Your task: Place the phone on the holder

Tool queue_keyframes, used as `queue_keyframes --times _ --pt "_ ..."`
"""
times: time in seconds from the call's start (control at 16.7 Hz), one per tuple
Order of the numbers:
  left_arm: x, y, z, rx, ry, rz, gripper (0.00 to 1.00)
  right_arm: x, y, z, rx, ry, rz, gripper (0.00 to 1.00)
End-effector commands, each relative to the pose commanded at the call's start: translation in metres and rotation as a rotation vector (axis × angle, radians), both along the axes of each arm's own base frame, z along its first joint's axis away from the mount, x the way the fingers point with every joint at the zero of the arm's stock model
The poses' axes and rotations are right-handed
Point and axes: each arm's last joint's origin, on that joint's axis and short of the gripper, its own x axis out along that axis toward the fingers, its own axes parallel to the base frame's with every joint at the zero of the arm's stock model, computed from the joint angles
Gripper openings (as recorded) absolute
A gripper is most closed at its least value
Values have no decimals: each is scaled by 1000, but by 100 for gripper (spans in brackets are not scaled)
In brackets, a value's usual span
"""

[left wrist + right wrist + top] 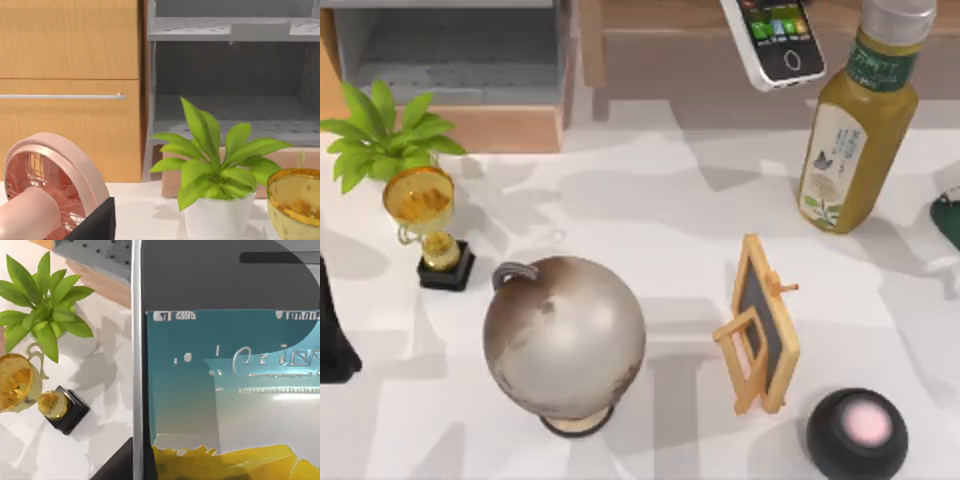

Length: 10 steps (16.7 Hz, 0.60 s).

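A: Where is the phone point(775, 38) right now?

B: At the far edge of the top view, right of centre, tilted, home button pointing toward the counter point(650, 200). It seems to be up in the air, not lying on anything. In the right wrist view its screen point(230, 390) sits very close to the camera, so I judge the right arm is carrying it, though I cannot tell how the right end effector is set.

A: And the holder?

B: The small wooden easel-style holder point(761, 328) stands well nearer, between the globe point(565, 340) and the round black speaker point(857, 433).

A: What could go wrong?

B: The green tea bottle point(855, 130) stands just beside the phone's path. A wide swing could knock it over. The holder looks light and narrow; coming down at an angle could push it or tip it. If the phone misses the little ledge, it could slide off onto the counter.

A: The left arm?

B: Parked at the left, its camera facing the potted plant point(220, 170), a pink fan point(50, 185) and the gold trophy point(295, 200). I cannot tell its end effector's state either.
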Motion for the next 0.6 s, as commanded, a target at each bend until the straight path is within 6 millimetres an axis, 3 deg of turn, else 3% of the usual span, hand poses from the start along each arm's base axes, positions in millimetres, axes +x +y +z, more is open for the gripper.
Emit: queue_keyframes --times 0.24,0.36,0.6 --pt "0 0 0 0 0 0 100 -28 -78 3 83 -172 -31 0" --pt "0 0 0 0 0 0 100 -40 -114 -10 96 -251 -58 0" --pt "0 0 0 0 0 0 100 -63 -180 -57 80 -383 -125 0"
